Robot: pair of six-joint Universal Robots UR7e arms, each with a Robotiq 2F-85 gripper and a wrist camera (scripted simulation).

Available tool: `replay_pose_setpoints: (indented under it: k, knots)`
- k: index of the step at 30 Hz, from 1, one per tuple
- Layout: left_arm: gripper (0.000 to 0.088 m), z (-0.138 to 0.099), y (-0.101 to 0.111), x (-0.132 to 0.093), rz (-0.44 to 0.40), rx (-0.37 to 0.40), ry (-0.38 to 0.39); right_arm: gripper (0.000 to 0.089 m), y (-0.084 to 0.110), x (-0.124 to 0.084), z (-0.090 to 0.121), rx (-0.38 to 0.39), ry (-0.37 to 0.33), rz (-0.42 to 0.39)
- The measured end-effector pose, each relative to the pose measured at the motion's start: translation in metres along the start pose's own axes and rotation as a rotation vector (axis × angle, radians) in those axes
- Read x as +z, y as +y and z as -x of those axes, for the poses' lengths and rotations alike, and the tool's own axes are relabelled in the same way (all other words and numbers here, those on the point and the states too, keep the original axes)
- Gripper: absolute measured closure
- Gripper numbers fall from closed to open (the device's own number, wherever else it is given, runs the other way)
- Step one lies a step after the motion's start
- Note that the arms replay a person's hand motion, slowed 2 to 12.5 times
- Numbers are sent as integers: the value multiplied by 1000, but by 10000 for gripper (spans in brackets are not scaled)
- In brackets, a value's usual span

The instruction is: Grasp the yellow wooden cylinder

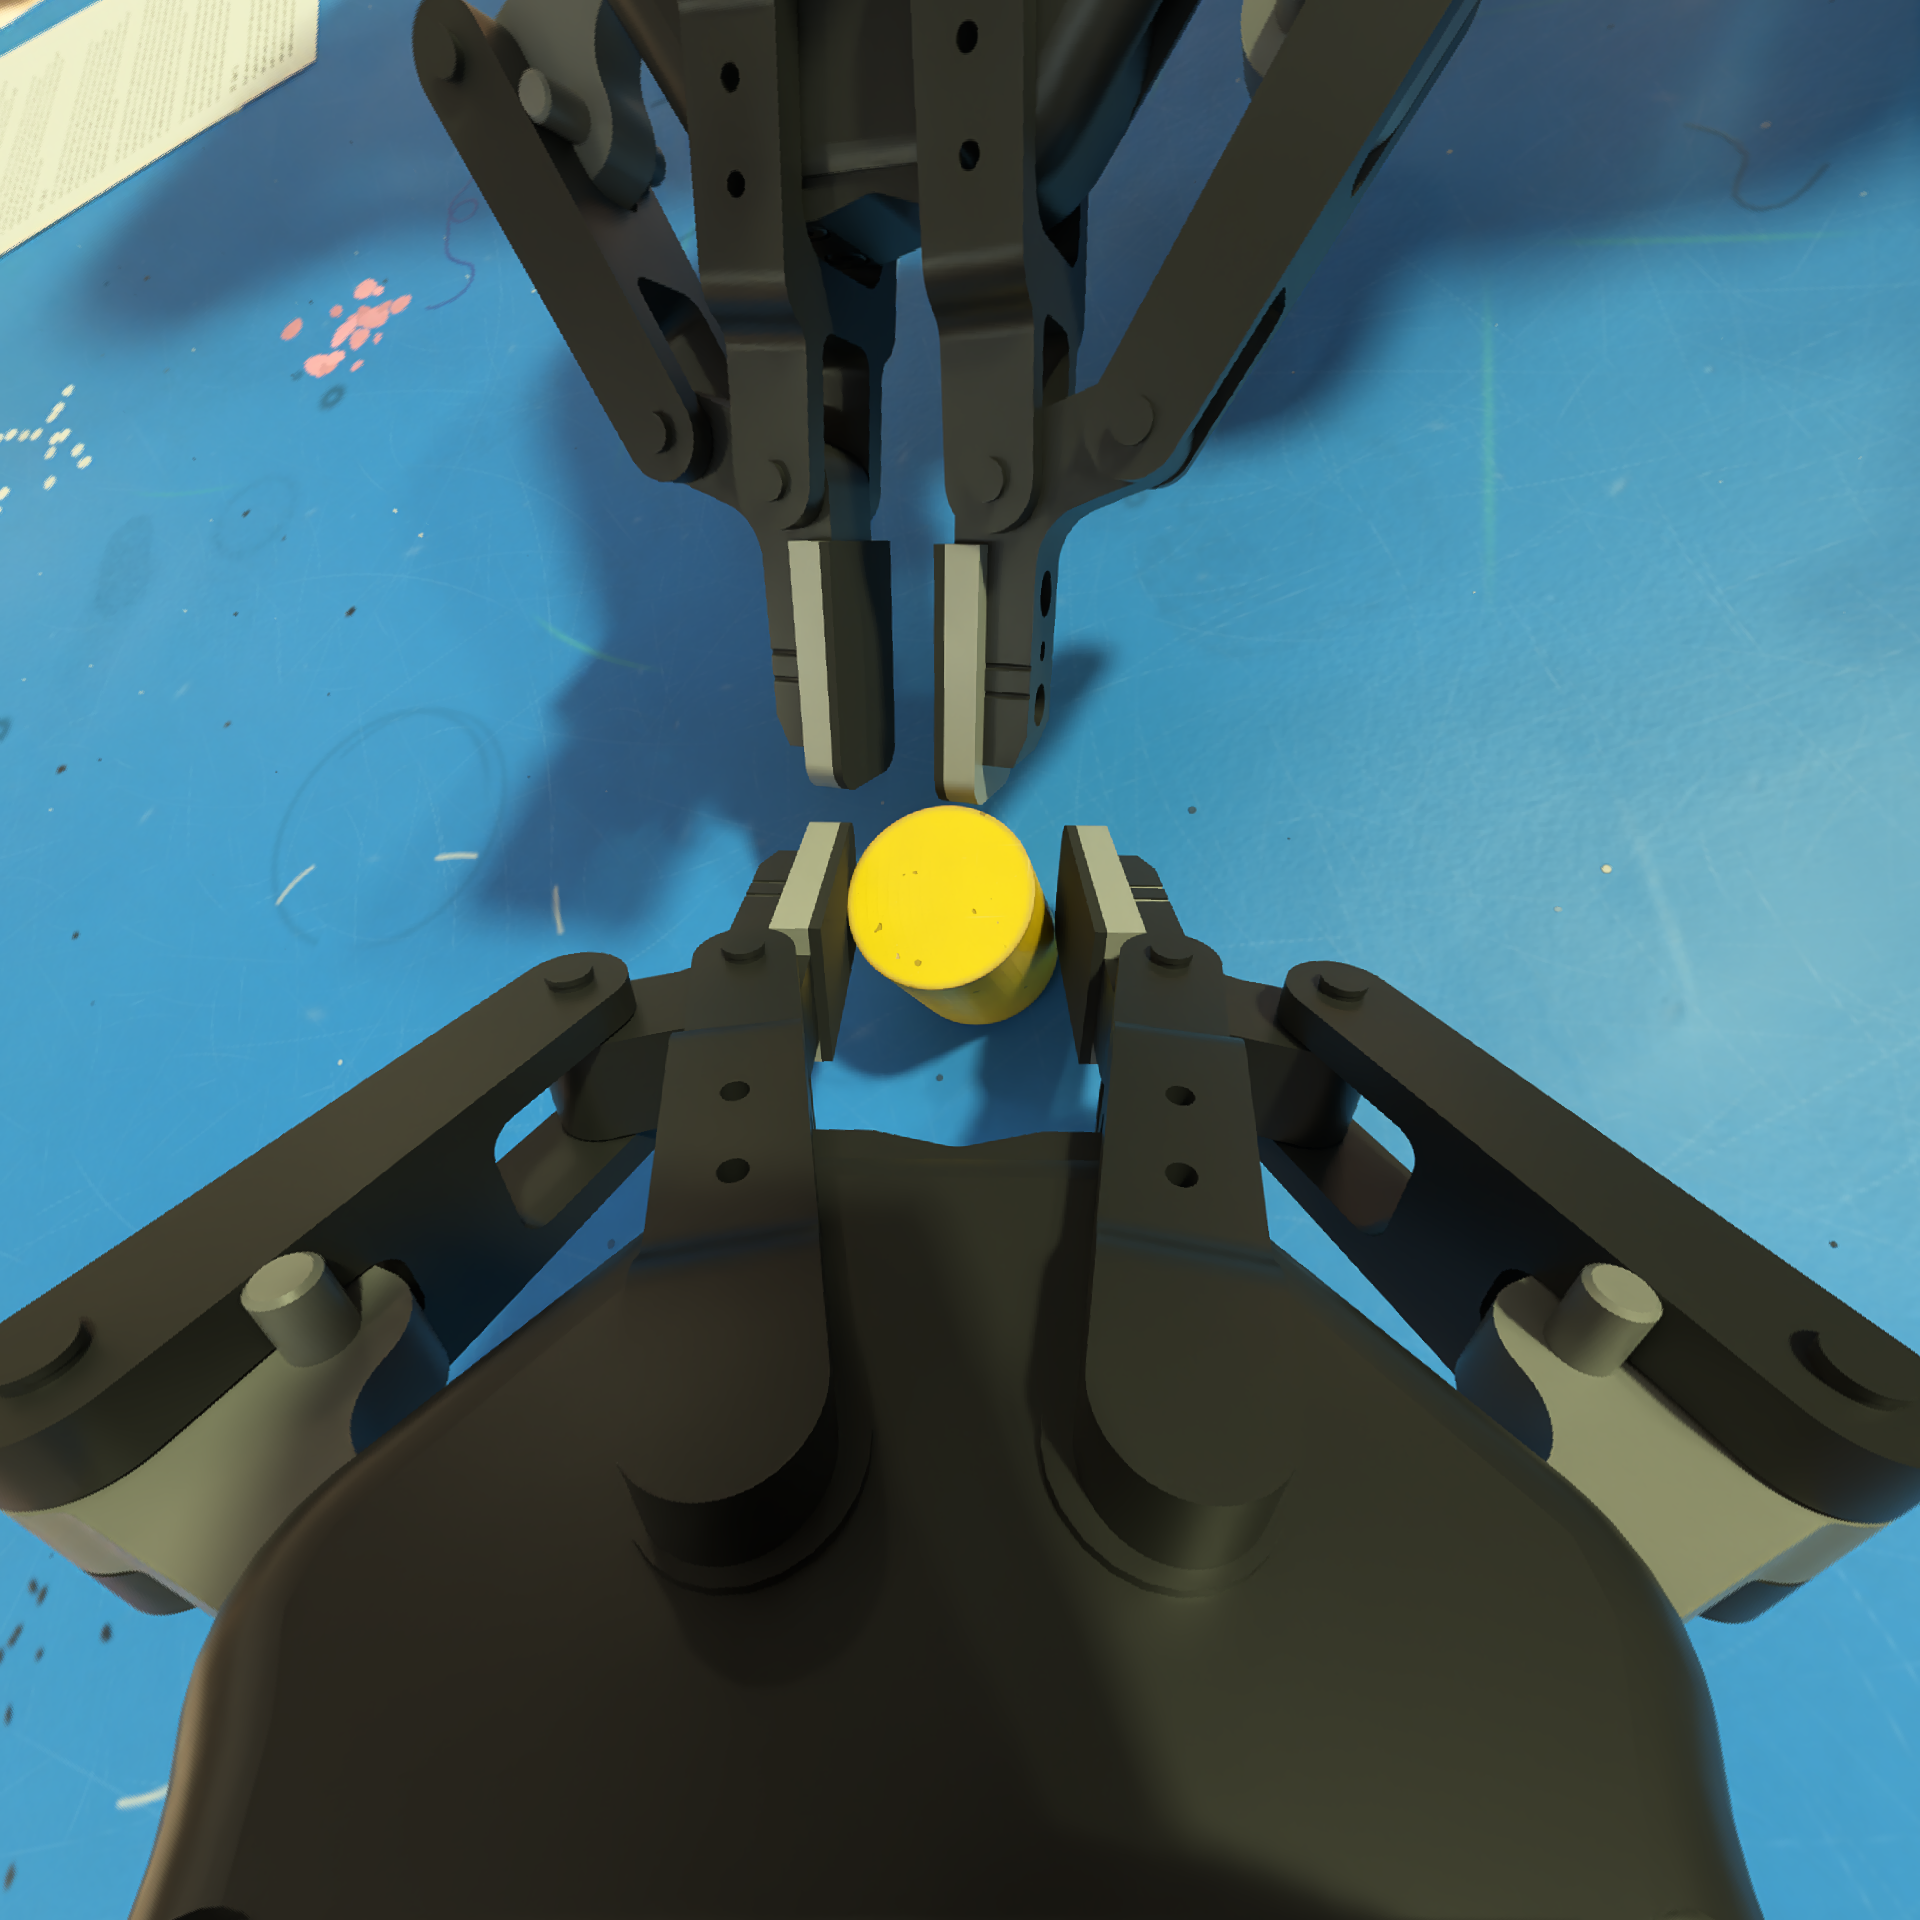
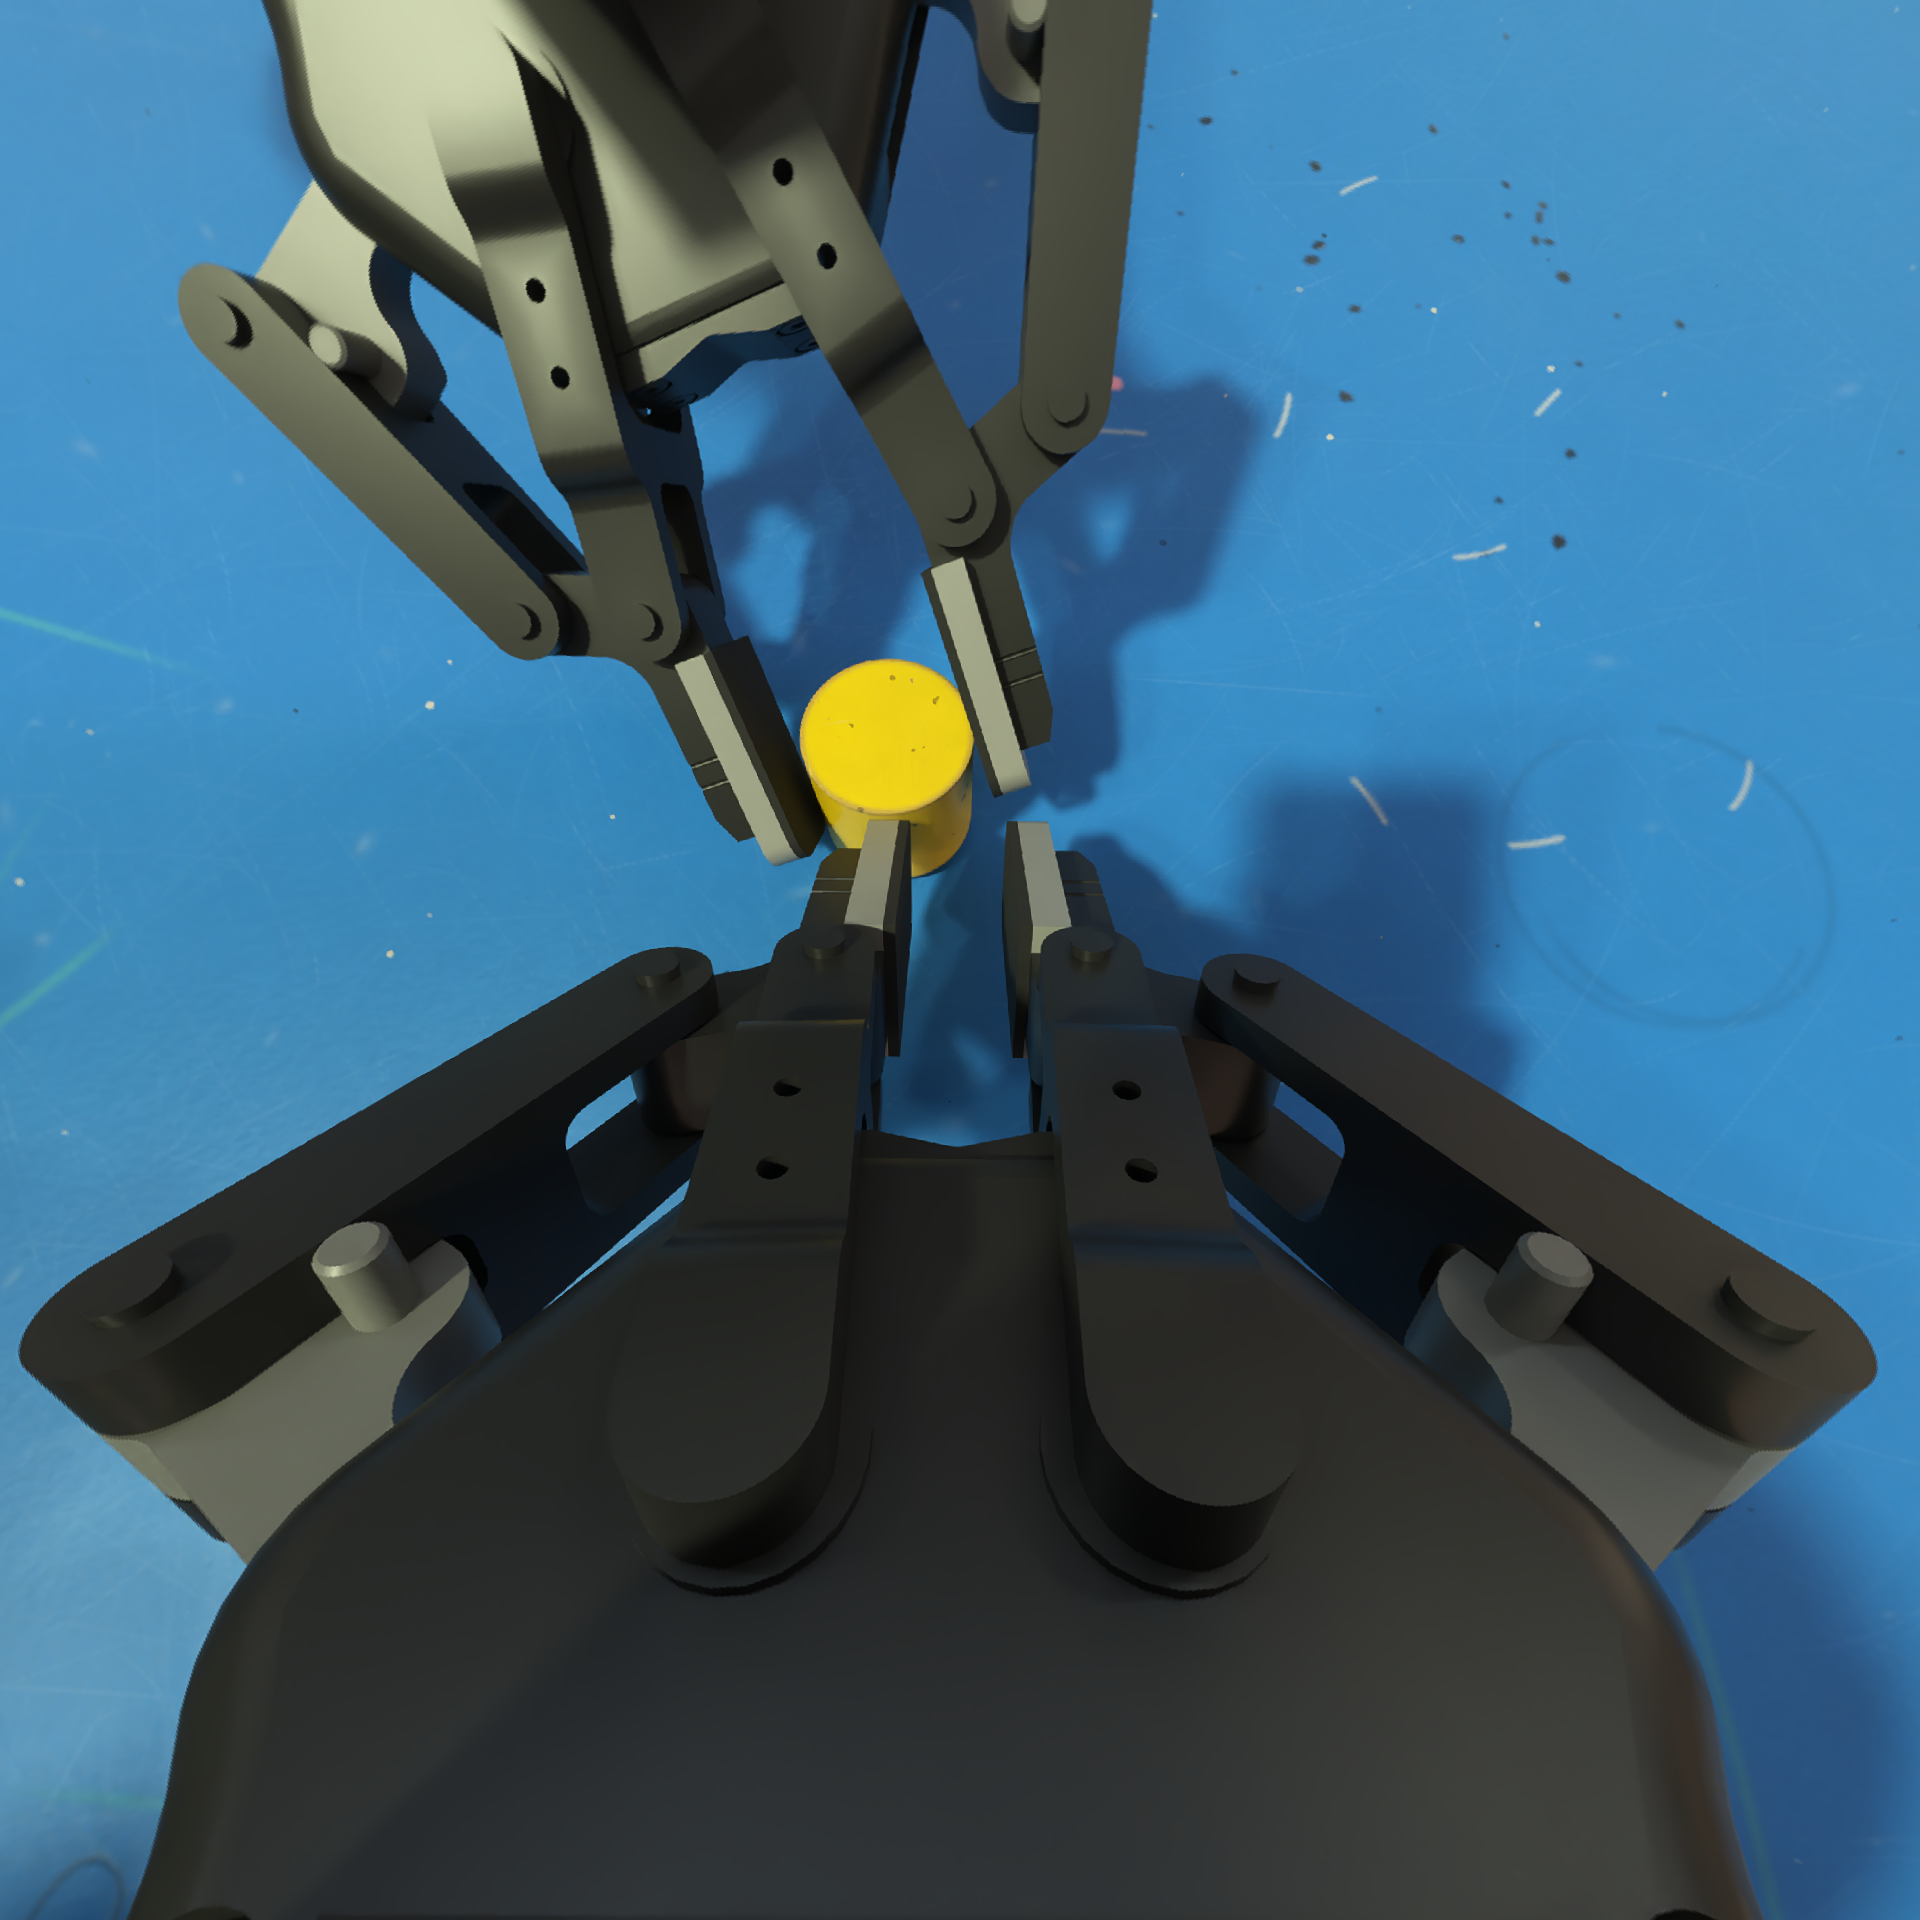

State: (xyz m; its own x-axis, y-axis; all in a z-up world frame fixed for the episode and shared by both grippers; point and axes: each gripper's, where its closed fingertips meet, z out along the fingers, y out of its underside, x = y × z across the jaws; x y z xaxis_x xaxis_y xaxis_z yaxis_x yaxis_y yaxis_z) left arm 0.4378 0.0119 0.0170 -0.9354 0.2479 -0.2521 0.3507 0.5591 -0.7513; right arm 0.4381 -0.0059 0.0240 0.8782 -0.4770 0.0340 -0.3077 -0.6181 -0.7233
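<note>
The yellow wooden cylinder (image 1: 943, 899) stands upright on the blue mat (image 1: 1507, 727). My left gripper (image 1: 954, 862) points straight down over it. Its two pads sit against the cylinder's left and right sides, so it is shut on the cylinder. My right gripper (image 1: 909, 787) comes in from the far side, with its tips just beyond the cylinder. In the right wrist view the cylinder (image 2: 886, 738) sits ahead of my right gripper (image 2: 958, 831), whose jaws stand a narrow gap apart with nothing between them. The left gripper (image 2: 902, 819) flanks the cylinder there.
A white printed paper sheet (image 1: 125, 94) lies at the mat's far left corner. Pink specks (image 1: 353, 322) and scratches mark the mat. The two grippers' fingertips are very close together around the cylinder.
</note>
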Motion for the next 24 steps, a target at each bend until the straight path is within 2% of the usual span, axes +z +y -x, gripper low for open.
replay_pose_setpoints:
  k: [5,15,24]
  knots:
    - [532,-1,0,0,-2,12,2,733,0,0,1,-51,-5,22]
    - [532,-4,1,-1,-9,28,38,736,1,1,4,-11,-121,-5]
    - [527,-5,1,-4,-18,42,76,737,1,1,3,-7,-139,-7]
